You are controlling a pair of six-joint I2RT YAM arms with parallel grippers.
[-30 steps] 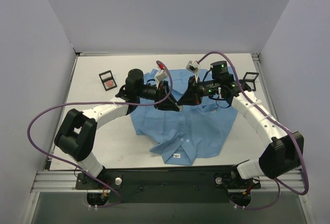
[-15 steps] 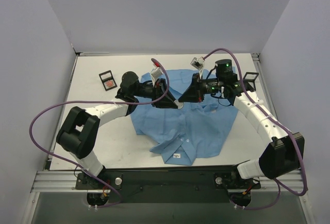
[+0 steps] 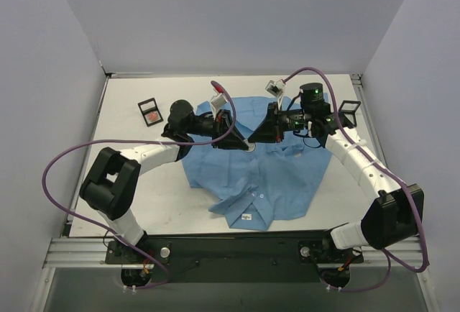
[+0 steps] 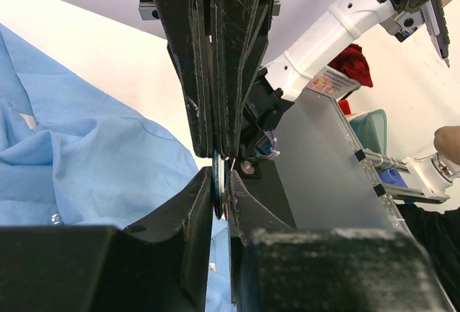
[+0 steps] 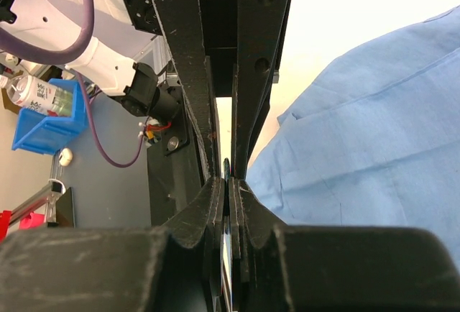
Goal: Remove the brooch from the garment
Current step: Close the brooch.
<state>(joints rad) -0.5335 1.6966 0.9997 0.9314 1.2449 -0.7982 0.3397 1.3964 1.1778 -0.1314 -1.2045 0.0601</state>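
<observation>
1. Your black frame point(image 3: 150, 111) lies toward the tabletop's far-left corner with something reddish inside it. The second black frame point(image 3: 349, 113) stands by the right edge, and it is too small to make out whether it holds anything.
2. The garment point(image 3: 280, 175) is spread over the middle of the tabletop, collar label toward the near edge.
3. Your left gripper point(image 3: 246, 144) and right gripper point(image 3: 253, 141) meet tip to tip over the shirt's far half.
4. In the left wrist view, the brooch point(image 4: 218, 195) sits edge-on between the left pads, which are narrowed to a slot around it.
5. Your right fingers point(image 5: 248, 147) are pressed together, with only a thin dark sliver at their tips.
6. The brooch is held clear of the cloth.
</observation>
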